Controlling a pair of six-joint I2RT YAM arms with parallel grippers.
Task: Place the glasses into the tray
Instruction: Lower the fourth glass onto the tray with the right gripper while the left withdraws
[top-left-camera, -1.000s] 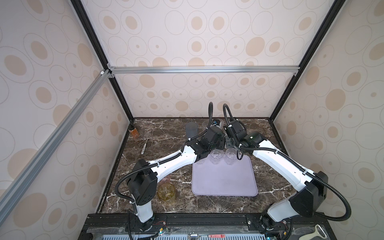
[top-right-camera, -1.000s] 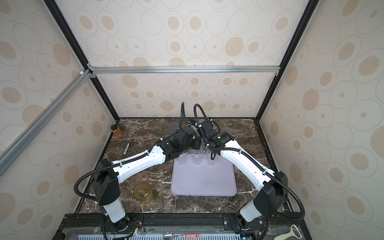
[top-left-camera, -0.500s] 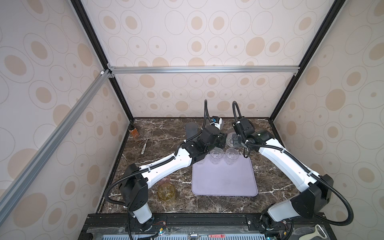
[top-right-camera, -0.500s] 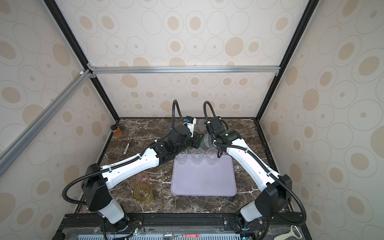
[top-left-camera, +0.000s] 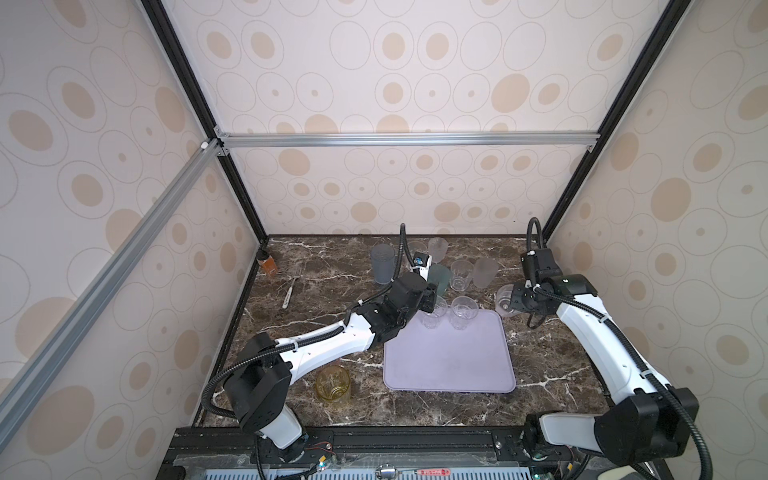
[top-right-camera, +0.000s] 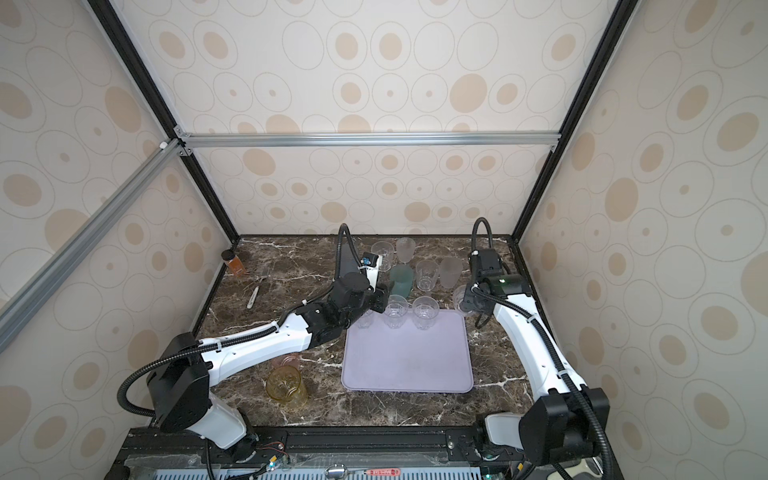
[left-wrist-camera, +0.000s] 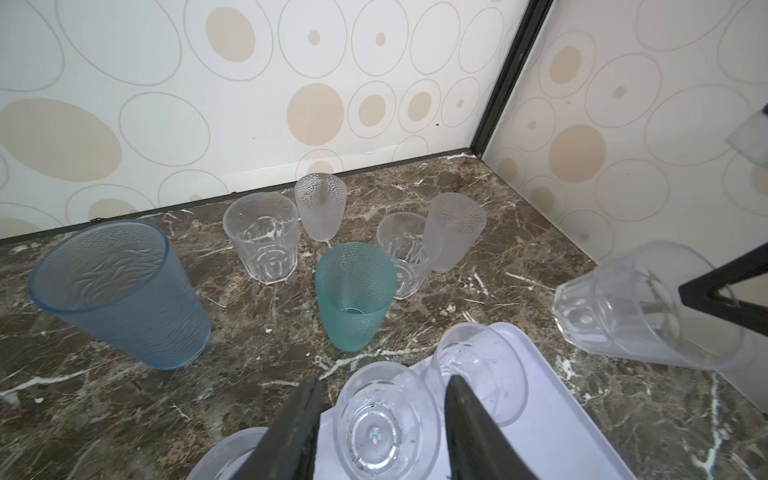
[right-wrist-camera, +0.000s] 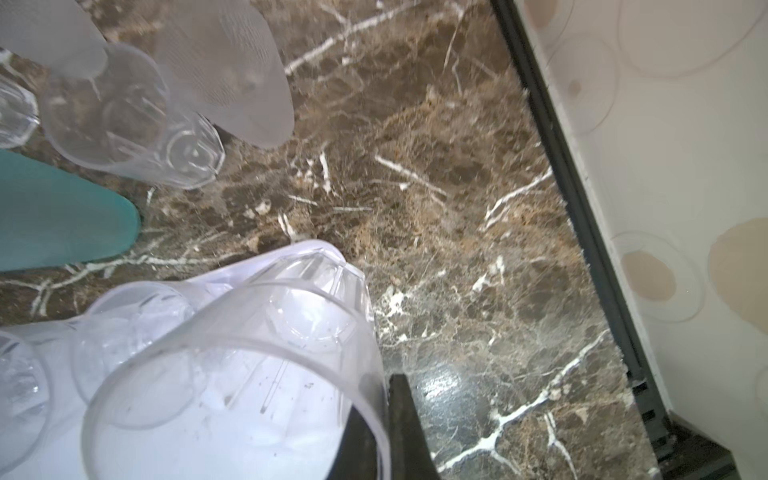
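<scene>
Swung rightward, the right gripper (top-left-camera: 516, 301) now pinches the rim of a tilted clear faceted plastic tumbler (top-left-camera: 504, 300) just right of the flat lavender plastic tray's (top-left-camera: 449, 370) far right corner; open tray floor lies leftward and nearer. Meanwhile the left gripper (left-wrist-camera: 382, 384) stands parted and empty, higher than the clear tumblers (left-wrist-camera: 384, 424) on the tray's far edge.

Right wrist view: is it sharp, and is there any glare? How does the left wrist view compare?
Right wrist view: the held clear glass near the lens is soft, the frosted glass is smeared, and a white glare patch sits on the marble table. Left wrist view: crisp on the teal glass, with even light and no strong glare.
</scene>
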